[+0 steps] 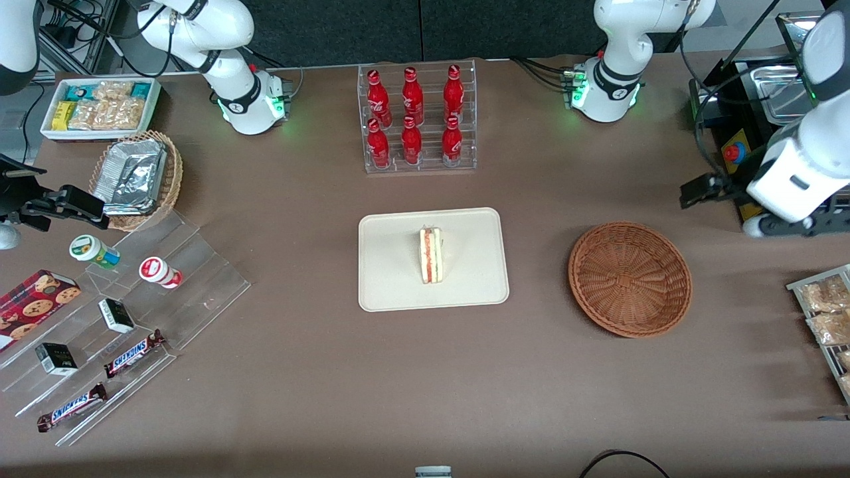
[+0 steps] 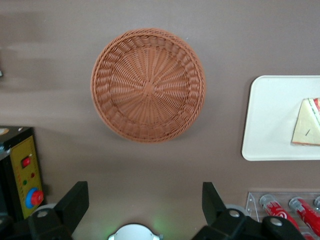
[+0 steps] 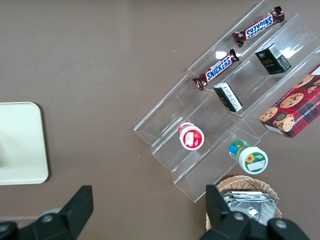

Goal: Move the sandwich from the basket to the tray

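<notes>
Nearest the front camera, toward the parked arm's end of the table, two Snickers bars (image 1: 99,380) lie on the lowest steps of a clear acrylic stepped stand (image 1: 119,318), with two small dark boxes (image 1: 56,358) a step up. A cookie box (image 1: 33,305) sits at that stand's outer edge, and two small round-lidded cups (image 1: 159,272) lie on its upper steps.

In the middle of the table rests the cream-beige tray (image 1: 398,292), and the sandwich (image 1: 431,255) stands on it near the centre, its red and green filling stripe facing up (so it is on the tray, not in the basket). Beside the tray, toward the working arm's end, the reddish-brown woven basket (image 1: 629,279) sits apart from it with nothing inside.

The left arm's gripper (image 2: 145,207) hangs above the bare table just beside the basket, farther from the front camera than it, at the working arm's end; its two dark fingers (image 2: 74,200) are spread wide with nothing between them.

Farthest off, a clear rack of six red cola bottles (image 1: 415,116) stands along the table's back edge.
</notes>
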`<state>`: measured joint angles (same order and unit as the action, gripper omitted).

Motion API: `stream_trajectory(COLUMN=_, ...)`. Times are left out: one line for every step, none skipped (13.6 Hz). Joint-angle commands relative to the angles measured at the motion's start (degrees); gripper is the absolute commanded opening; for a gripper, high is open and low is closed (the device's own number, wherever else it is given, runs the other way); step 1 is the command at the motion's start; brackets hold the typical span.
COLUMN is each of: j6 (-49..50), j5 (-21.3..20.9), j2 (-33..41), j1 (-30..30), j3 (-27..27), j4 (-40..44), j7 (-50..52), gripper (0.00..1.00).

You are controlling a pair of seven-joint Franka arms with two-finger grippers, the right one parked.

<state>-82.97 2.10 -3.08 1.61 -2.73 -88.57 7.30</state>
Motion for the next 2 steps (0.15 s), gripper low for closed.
stream_trajectory(j6=1.6, j5=-0.9, j2=3.2, j1=-1.4, j3=-1.1, j4=-2.0, j7=-2.5, gripper=1.00)
stream_trajectory(j6=1.6, j5=-1.0, j2=3.3, j1=-1.4, j3=-1.1, j4=-2.0, j7=-2.5, gripper=1.00)
